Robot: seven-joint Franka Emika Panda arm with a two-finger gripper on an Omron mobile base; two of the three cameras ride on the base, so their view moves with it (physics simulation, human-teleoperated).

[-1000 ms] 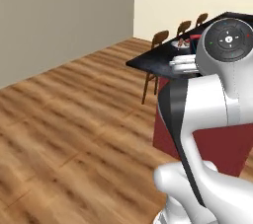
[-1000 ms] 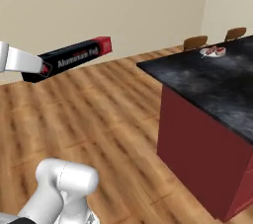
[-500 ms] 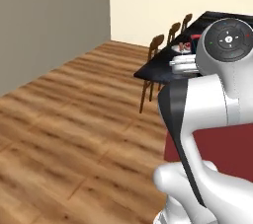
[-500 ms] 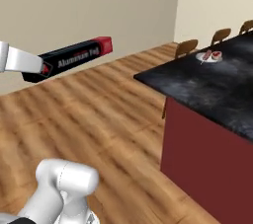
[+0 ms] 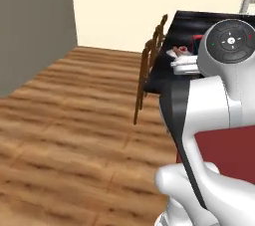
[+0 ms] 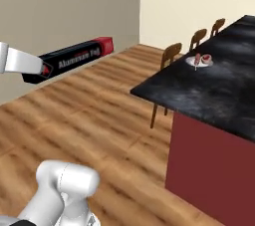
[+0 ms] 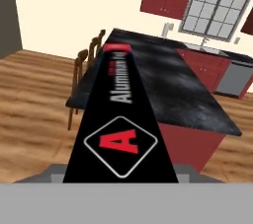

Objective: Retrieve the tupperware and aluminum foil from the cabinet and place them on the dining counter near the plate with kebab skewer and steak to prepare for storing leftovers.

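Black aluminum foil point(image 6: 69, 60) box sits clamped lengthwise in the gripper point(image 7: 121, 181), jaws spread across its width.

Arm point(image 5: 209, 120) is glossy white w/ rounded chunky links and a black band down one side. Grey round joint cap point(image 5: 230, 41) on top, small green + red dots on it.

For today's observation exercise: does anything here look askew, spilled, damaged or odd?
Nothing stands out. The aluminum foil box is intact and carried level above the floor; the plate sits flat on the dining counter, nothing spilled.
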